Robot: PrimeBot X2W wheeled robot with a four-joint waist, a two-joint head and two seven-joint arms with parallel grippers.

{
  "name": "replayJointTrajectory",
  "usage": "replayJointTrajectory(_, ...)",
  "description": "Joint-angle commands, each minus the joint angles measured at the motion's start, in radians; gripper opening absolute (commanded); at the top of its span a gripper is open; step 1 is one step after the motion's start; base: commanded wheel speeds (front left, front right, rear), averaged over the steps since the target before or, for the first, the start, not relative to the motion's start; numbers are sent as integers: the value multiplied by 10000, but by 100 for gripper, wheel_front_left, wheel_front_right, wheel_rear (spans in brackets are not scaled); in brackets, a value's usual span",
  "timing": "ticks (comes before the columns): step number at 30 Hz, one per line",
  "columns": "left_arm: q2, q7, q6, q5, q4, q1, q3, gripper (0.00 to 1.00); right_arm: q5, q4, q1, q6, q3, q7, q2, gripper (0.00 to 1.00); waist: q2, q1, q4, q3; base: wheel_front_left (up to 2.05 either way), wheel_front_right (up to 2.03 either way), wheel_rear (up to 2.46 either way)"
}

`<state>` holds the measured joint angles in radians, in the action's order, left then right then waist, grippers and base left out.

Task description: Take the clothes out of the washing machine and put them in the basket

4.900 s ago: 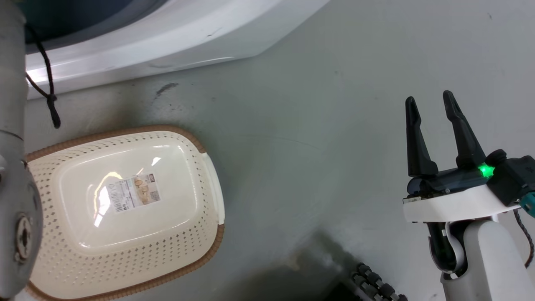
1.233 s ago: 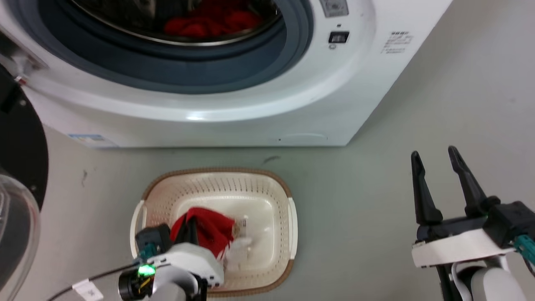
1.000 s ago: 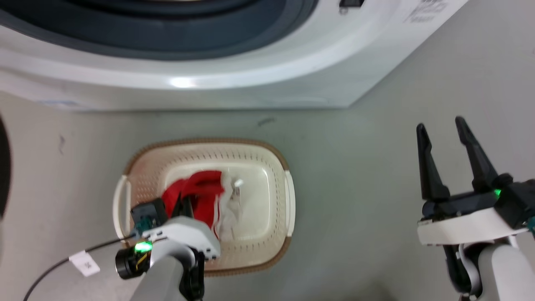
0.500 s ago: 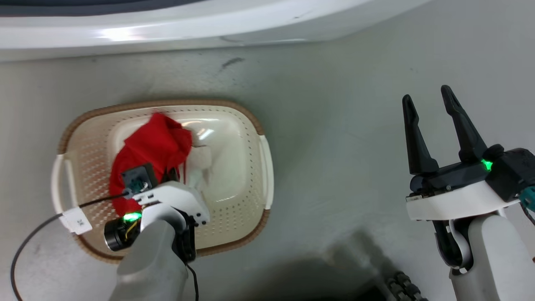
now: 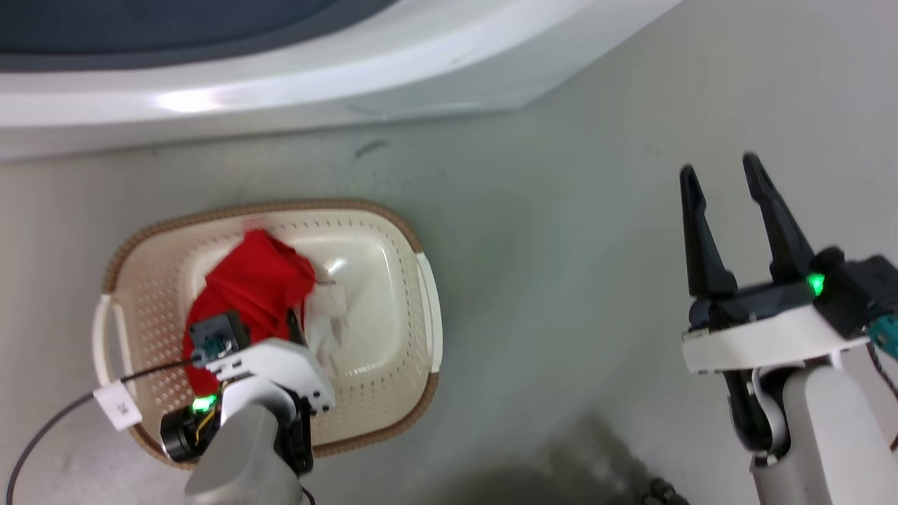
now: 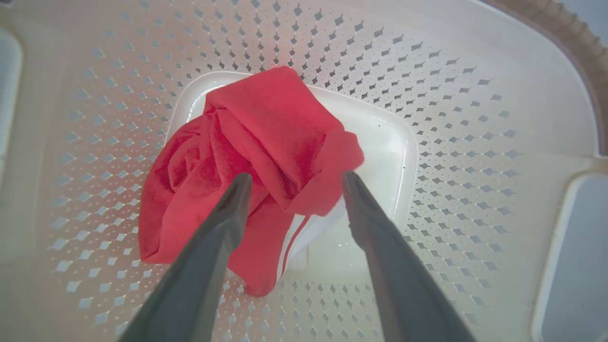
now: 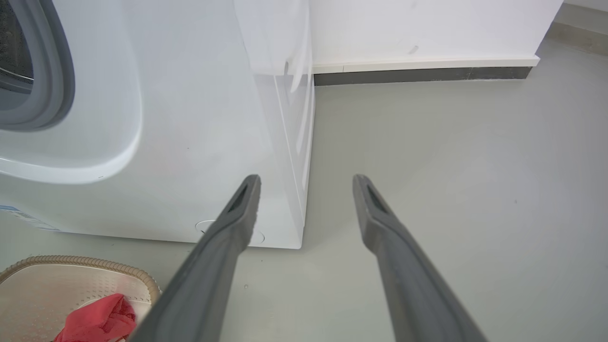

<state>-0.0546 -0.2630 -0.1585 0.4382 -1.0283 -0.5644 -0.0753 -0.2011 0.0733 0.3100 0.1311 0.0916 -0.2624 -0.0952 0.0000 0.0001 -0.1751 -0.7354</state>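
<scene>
basket (image 5: 280, 207): red clothes (image 5: 254, 279) inside
left gripper (image 6: 294, 178): spread, empty, over clothes
right gripper (image 5: 720, 172): spread, empty
washing machine (image 5: 295, 98): beyond basket

Nothing legible anywhere at the moment. White tag (image 5: 117, 409) on the cable (image 5: 163, 369), lower left of the head view, carries dark marks, too blurred to read. Bluish sticker (image 7: 21, 217) low on the washing machine (image 7: 190, 118): print too small.

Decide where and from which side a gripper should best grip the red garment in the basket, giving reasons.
Grip the raised folds at the middle of the red garment, coming straight down from above through the open top of the basket. The cloth lies crumpled on the bottom with walls around it, so a side approach is likely blocked.
</scene>
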Motion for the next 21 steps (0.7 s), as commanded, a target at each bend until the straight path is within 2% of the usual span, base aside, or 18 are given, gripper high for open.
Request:
replayJointTrajectory(1,8,-26,35,-60,124,171,37,100,69,69,-223,-7,-70,-34,29,100,0,-1,172,808,0,0,0)
replayJointTrajectory(11,46,-24,329,-58,2136,1982,-78,100,532,257,-1349,-7,-606,-33,301,100,0,-1,428,3027,0,0,0)
replayJointTrajectory(21,45,-26,190,-438,4491,2399,-475,100,989,-100,-2217,-7,-1009,58,426,100,0,-1,968,4084,0,0,0)
